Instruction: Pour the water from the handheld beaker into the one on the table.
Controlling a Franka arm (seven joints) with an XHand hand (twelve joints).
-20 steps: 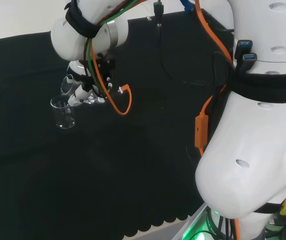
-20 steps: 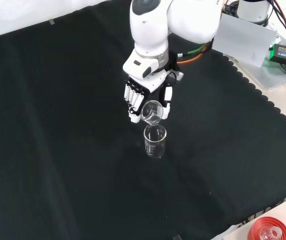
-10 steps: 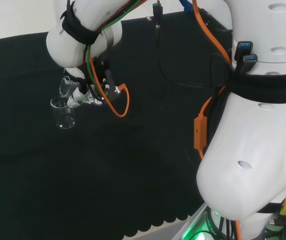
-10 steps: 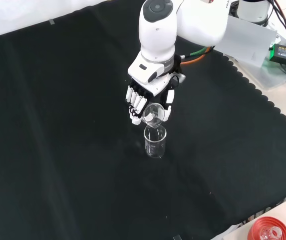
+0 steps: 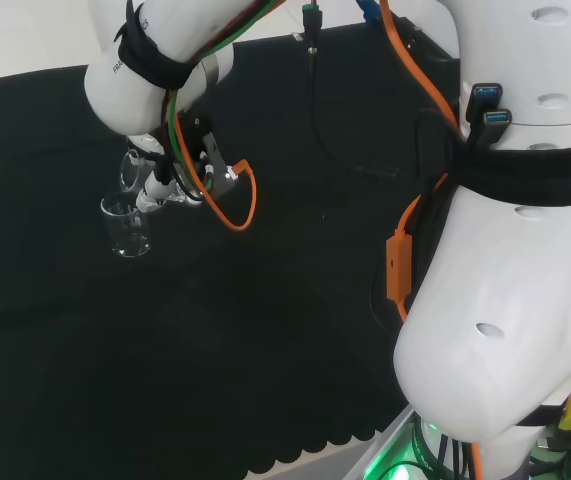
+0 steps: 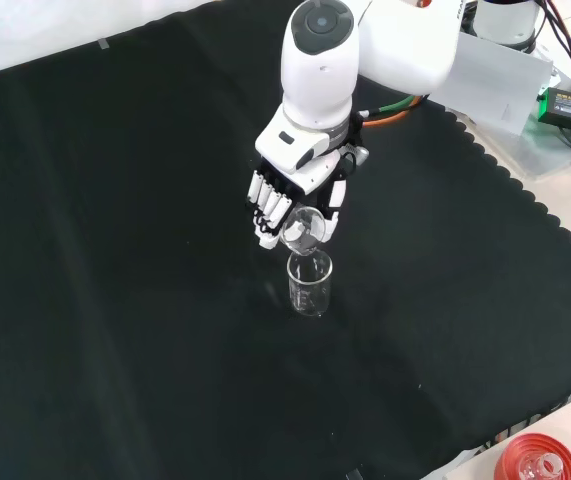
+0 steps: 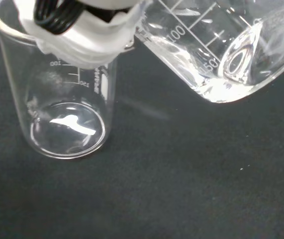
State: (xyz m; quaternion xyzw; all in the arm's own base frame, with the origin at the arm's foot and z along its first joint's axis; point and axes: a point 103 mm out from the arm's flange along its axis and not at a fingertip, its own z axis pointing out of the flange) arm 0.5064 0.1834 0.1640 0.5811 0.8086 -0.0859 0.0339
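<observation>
Hand (image 6: 295,195) grips handheld beaker (image 6: 303,227) | tilted, mouth toward table beaker (image 6: 309,284)

Even, bright light — glare on the glass beaker (image 7: 67,119), perhaps blurred hand (image 7: 82,30) up close.

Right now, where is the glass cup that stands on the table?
In the front view the standing beaker sits upright near the middle of the black cloth, right below the tilted beaker held in the hand.

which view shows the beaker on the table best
The wrist view: the table beaker is close, with walls, marks and base plain. The front view shows it small and upright under the hand; the head view shows a faint outline.
</observation>
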